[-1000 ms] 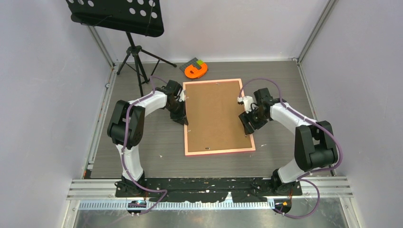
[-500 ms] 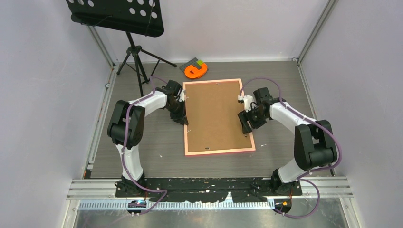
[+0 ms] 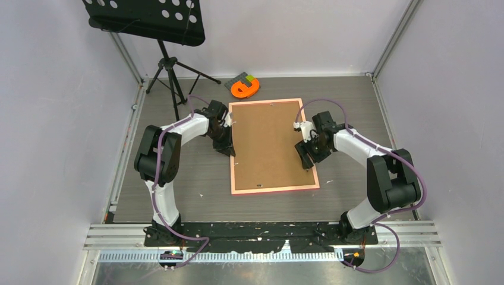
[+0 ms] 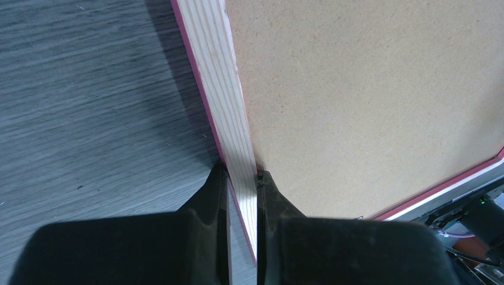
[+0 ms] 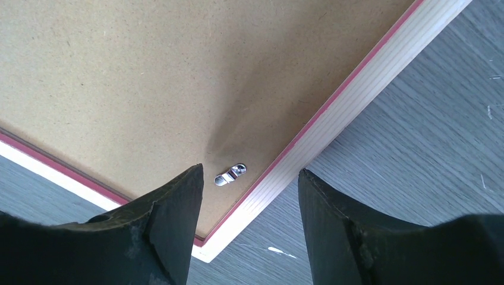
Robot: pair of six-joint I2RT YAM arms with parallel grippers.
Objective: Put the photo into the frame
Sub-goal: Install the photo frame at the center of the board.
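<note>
Top view: one frame, back up, mid worktop; one backing board seated in it. Photo not showing, probably beneath the board. One orange tape-like object, far side. Change: right end effector shifted slightly left, in over the frame's right rail; left end effector unmoved. Suggests closing-up stage, task nearly done.

Left wrist view: clenched on the frame's left rail.

Right wrist view: released, jaws apart astride one metal clip by the near right corner.
</note>
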